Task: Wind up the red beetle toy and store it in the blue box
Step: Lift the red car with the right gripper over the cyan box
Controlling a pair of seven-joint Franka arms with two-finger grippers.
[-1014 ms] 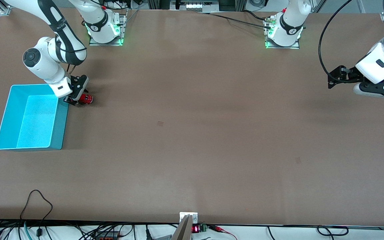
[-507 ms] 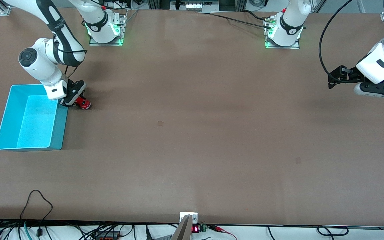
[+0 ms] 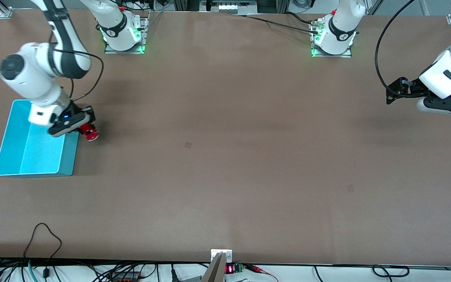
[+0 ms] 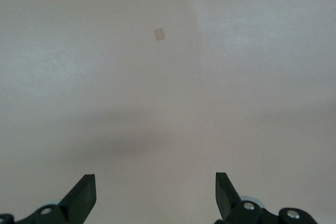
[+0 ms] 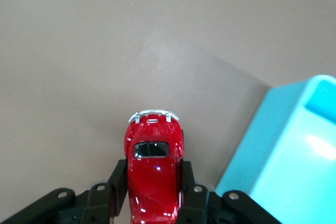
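Clamped between the black fingers of the right gripper [image 5: 155, 182], the beetle toy [image 5: 154, 169] is glossy red with a silvery bumper and dark windows. Beside it the box [image 5: 294, 150] is cyan-blue (paler at the rim). The table [image 3: 225, 156] under the black left gripper [image 4: 155, 195] is plain brown.

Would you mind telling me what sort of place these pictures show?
Most likely a robotics lab bench: two arms bolted to a brown table, cables along its edge. The right end effector holds a red toy car beside a blue box; the left end effector waits open.
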